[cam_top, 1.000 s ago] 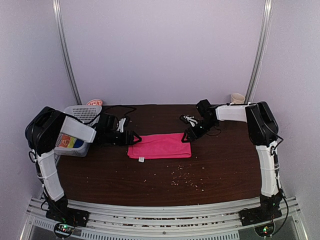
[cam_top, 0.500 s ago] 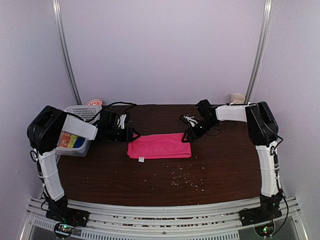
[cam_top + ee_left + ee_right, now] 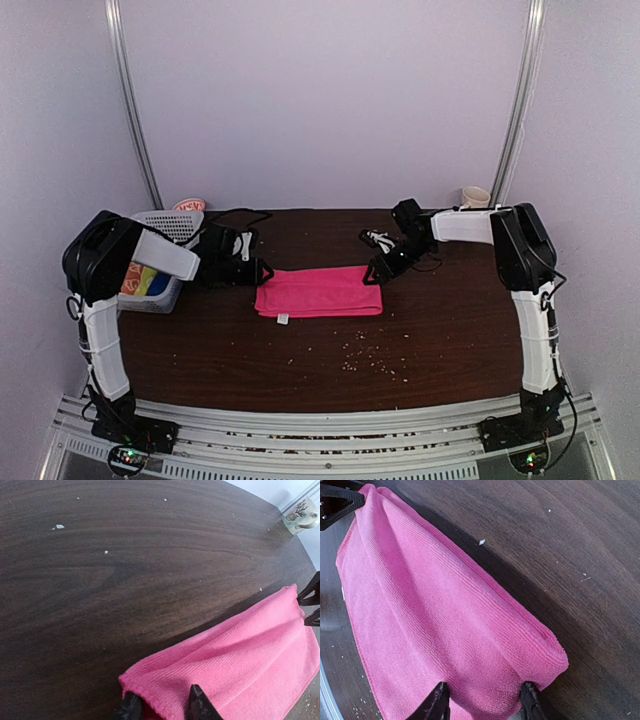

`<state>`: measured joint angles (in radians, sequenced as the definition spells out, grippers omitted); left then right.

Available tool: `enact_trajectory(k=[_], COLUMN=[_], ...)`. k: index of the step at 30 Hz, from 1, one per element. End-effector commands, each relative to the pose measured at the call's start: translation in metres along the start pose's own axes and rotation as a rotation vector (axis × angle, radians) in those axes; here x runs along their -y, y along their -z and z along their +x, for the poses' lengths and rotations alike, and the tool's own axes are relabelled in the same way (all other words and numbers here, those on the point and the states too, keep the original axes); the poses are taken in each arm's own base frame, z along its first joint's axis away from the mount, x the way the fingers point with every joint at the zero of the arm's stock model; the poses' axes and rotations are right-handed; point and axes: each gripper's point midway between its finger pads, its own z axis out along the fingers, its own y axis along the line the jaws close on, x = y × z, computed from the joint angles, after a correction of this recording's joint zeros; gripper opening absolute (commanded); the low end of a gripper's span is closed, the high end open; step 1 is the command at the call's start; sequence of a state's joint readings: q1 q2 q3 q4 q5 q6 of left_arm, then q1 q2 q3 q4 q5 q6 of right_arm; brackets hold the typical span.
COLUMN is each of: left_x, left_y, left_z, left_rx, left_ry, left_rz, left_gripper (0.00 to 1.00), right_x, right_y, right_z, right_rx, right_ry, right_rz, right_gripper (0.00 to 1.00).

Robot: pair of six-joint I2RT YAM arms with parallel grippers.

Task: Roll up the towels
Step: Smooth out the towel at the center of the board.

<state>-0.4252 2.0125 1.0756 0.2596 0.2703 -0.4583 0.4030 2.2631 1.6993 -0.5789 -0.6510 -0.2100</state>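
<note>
A bright pink towel (image 3: 320, 291) lies flat in the middle of the dark wood table (image 3: 440, 330). My left gripper (image 3: 263, 272) sits low at its far left corner. In the left wrist view its fingertips (image 3: 199, 705) pinch the hemmed corner of the pink towel (image 3: 235, 665), which bunches between them. My right gripper (image 3: 372, 273) is at the far right corner. Its fingers (image 3: 438, 700) press into the folded end of the pink towel (image 3: 445, 620), and cloth bulges up between them.
A white lattice basket (image 3: 165, 228) with coloured things inside stands at the back left, beside my left arm. A cream mug (image 3: 476, 196) stands at the back right. Pale crumbs (image 3: 365, 355) are scattered in front of the towel.
My left gripper's jaws have narrowed onto the towel's left corner and the arm has shifted slightly back. The right gripper and the towel have stayed put.
</note>
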Motion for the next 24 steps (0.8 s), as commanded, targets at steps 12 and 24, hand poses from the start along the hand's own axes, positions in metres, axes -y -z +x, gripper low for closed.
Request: enact_trajectory(k=[12,24], left_x=[-0.032,-0.012], left_y=[-0.007,0.080], left_z=[-0.014,-0.036], left_rx=[0.053,0.192], left_ry=[-0.008,0.016], left_rz=[-0.154,-0.208], left_gripper=[0.63,0.89], right_x=[0.018,0.009], right_y=[-0.014,-0.009], right_z=[0.018,0.012], right_rx=[-0.062,-0.054], right_ry=[-0.018,0.000], right_rz=[0.067,0.048], right_gripper=[0.49,0.48])
